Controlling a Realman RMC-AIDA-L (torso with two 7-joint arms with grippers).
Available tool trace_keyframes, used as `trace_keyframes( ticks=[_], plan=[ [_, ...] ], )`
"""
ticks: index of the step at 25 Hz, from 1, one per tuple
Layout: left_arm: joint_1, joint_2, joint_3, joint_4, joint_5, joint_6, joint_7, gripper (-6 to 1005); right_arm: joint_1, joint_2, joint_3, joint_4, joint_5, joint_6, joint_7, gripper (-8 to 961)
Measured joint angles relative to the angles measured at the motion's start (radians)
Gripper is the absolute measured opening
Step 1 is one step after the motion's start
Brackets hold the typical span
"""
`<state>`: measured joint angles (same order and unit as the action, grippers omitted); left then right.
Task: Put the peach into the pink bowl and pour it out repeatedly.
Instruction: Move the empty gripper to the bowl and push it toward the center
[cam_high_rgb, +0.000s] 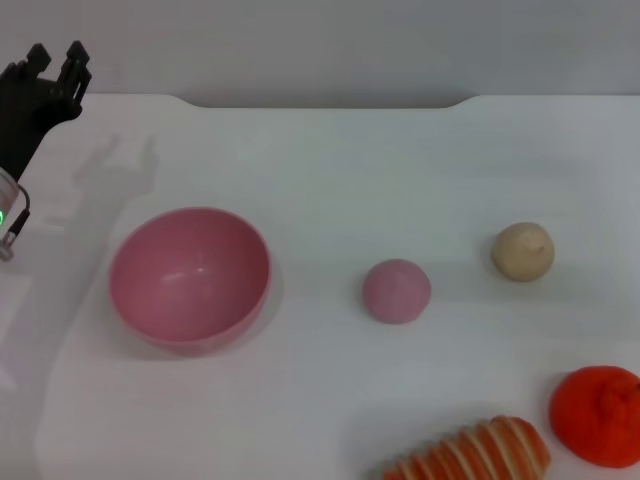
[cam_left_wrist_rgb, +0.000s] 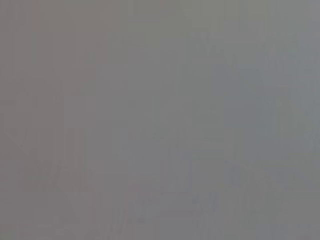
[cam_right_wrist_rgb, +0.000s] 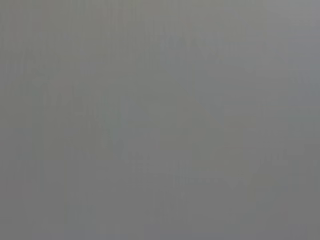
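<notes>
The pink bowl stands upright and empty on the left of the white table. The peach, small and dusty pink, lies on the table to the bowl's right, well apart from it. My left gripper is raised at the far left back corner, far from both, open and holding nothing. The right gripper is out of the head view. Both wrist views show only a plain grey field.
A beige round ball lies right of the peach. An orange-red fruit sits at the front right, with a striped orange-and-white item beside it at the front edge. The white table ends at a grey wall behind.
</notes>
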<state>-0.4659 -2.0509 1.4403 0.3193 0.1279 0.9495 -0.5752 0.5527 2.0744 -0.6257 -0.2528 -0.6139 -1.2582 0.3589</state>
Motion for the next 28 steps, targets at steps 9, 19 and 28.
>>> trace_keyframes(
  ticks=[9,19,28],
  plan=[
    [0.03,-0.009,0.001,0.0,-0.005,0.0,0.005,485,-0.005,0.002,0.0,0.084,0.003,-0.049,-0.006,546],
    [0.034,-0.019,-0.017,-0.008,-0.056,0.004,0.018,483,-0.013,0.003,0.005,0.127,0.007,-0.04,-0.053,546],
    [-0.008,0.037,0.089,0.057,-0.039,0.025,-0.243,482,-0.024,-0.004,-0.012,0.124,-0.006,-0.031,-0.029,546]
  ],
)
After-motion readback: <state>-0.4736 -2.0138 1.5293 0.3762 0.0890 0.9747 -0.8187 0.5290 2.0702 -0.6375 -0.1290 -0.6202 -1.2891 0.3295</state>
